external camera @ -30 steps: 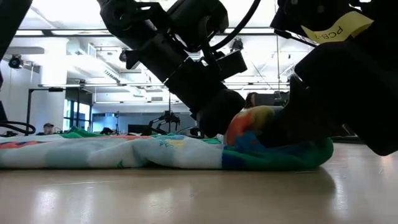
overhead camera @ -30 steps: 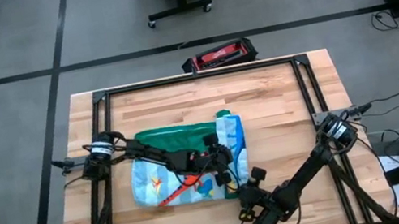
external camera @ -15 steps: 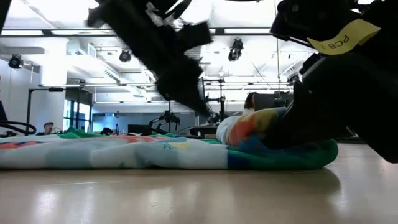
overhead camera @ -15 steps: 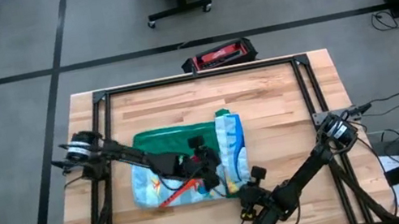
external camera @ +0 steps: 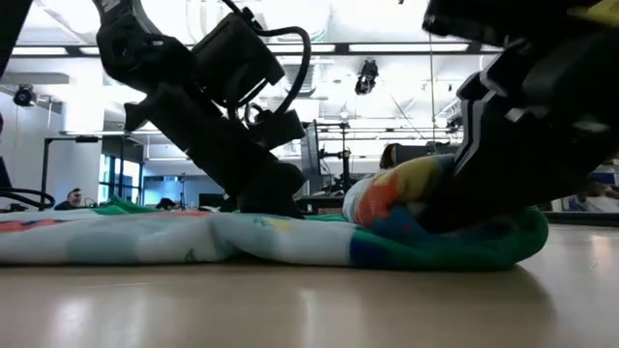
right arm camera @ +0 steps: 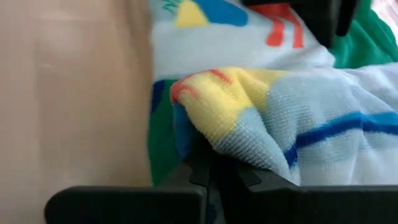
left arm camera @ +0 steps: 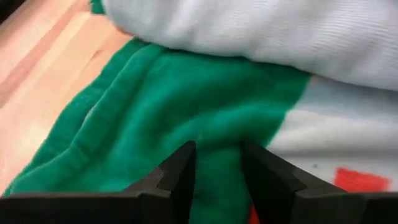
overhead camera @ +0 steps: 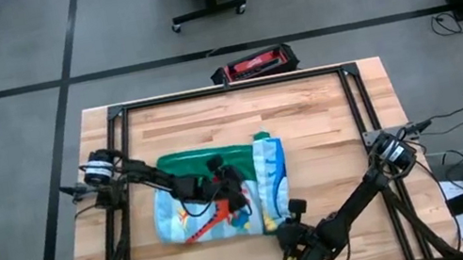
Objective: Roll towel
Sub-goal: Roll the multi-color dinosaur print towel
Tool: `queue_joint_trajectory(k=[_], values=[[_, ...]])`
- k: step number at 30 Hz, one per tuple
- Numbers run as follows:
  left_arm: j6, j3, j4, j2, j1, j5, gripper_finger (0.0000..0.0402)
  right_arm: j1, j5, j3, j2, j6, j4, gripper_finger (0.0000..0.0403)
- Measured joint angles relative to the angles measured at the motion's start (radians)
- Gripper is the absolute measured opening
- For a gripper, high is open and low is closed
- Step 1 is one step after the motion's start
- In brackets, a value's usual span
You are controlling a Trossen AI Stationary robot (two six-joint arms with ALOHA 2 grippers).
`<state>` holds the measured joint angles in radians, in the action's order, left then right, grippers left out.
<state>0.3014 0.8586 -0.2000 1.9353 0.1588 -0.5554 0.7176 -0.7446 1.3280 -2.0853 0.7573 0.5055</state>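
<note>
towel lies mid surface, right edge partly rolled. soft, limp, light, grippy terry; will sag. right gripper jaws clamped on roll edge. left gripper jaws apart astride green fold. grab hem, both ends

Evenly and brightly lit from overhead in the high view, with soft shadows only. Backlit in the low view by glaring ceiling lights, leaving arms as near silhouettes. Slightly blurred up close on towel in both wrist views.
</note>
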Motion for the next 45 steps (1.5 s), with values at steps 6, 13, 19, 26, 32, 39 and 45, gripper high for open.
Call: queue_joint_trajectory(k=[6, 13, 19, 26, 32, 39, 45], values=[[-0.001, -0.002, -0.009, 0.002, -0.007, 0.015, 0.0119, 0.014, 0.044, 0.024, 0.000, -0.004, -0.006, 0.0000], [-0.003, -0.003, -0.010, 0.003, -0.008, 0.020, 0.0119, 0.027, 0.054, 0.026, 0.001, 0.001, -0.008, 0.0000], [-0.004, -0.002, -0.009, -0.001, -0.008, 0.023, 0.0119, 0.013, 0.034, 0.026, 0.001, 0.028, -0.002, 0.0000], [-0.002, -0.002, -0.009, -0.004, -0.009, 0.021, 0.0119, 0.005, 0.028, 0.026, 0.002, 0.109, 0.062, 0.0000], [0.002, -0.002, -0.009, -0.004, -0.009, 0.024, 0.0119, 0.003, 0.067, 0.026, 0.005, 0.110, 0.064, 0.0030], [0.003, -0.002, -0.009, -0.004, -0.009, 0.033, 0.0119, 0.002, 0.091, 0.040, 0.045, 0.097, 0.069, 0.0099], [0.003, -0.002, -0.008, -0.004, -0.009, 0.037, 0.0119, 0.004, 0.200, 0.040, 0.085, 0.047, 0.052, 0.0139]])
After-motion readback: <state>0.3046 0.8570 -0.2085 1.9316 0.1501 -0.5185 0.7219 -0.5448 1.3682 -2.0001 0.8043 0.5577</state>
